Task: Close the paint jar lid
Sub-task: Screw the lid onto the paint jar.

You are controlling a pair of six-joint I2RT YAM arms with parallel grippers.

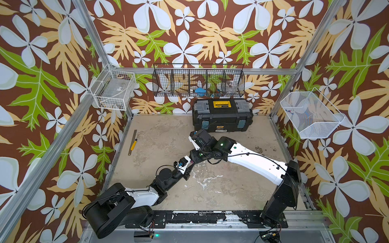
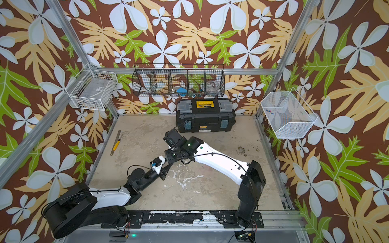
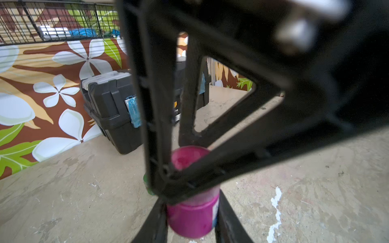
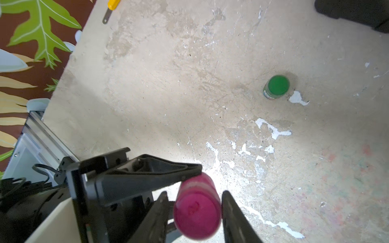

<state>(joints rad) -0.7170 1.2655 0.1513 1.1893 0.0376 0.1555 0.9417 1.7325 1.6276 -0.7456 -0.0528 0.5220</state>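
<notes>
Tabletop (image 1: pixel 242 189), left arm (image 1: pixel 145 196), right arm (image 1: pixel 256 162) inward at jar (image 3: pixel 193 218)

A little green jar (image 4: pixel 276 87) with its lid on stands near the right gripper (image 4: pixel 196 208), not touching it. A black toolbox (image 1: pixel 222 117) with a yellow handle sits farther past the gripper. A ruler (image 1: pixel 132 142) lies well off to the gripper's left.
</notes>
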